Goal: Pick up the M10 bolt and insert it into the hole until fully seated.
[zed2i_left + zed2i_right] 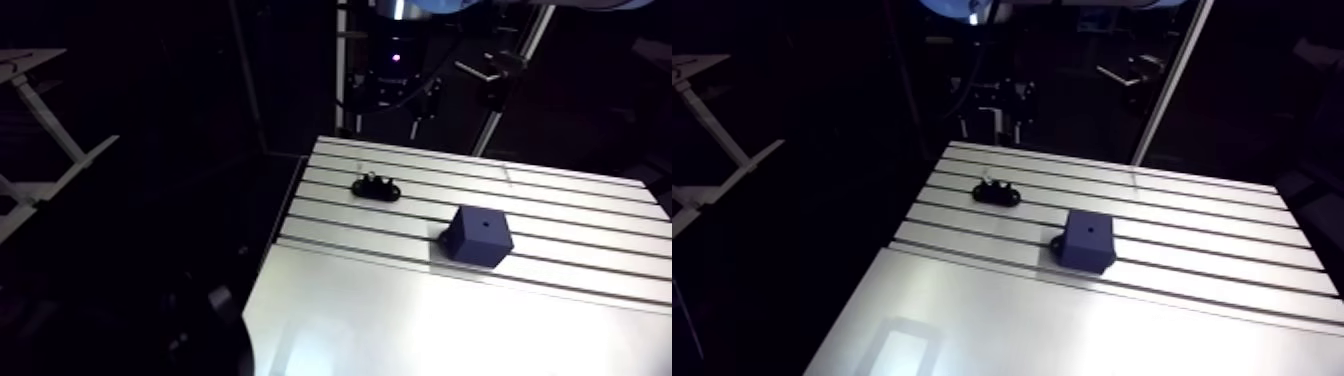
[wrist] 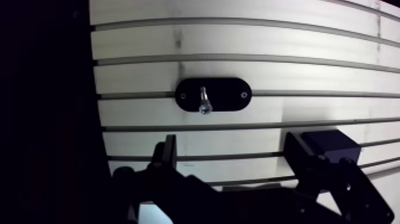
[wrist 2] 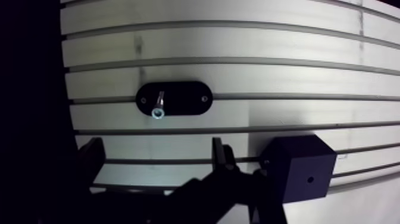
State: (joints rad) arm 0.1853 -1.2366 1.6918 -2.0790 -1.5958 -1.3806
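A silver M10 bolt (image 2: 203, 101) stands head-up in a black oval holder (image 2: 229, 95) on the slotted table; in the arm view the holder (image 1: 376, 187) sits near the table's far left. A dark blue cube (image 1: 479, 235) with a small hole (image 1: 484, 226) in its top face rests to the right of the holder, nearer the front. In the wrist view my gripper (image 2: 232, 149) hovers high above the table, open, with nothing between its fingers. The bolt lies ahead of the fingers, and the cube (image 3: 300, 167) is just outside one finger.
The slotted aluminium table (image 1: 560, 190) has long grooves running across it. Its left edge (image 1: 285, 215) drops off into the dark close to the holder. A smooth plate (image 1: 420, 320) forms the table's front part.
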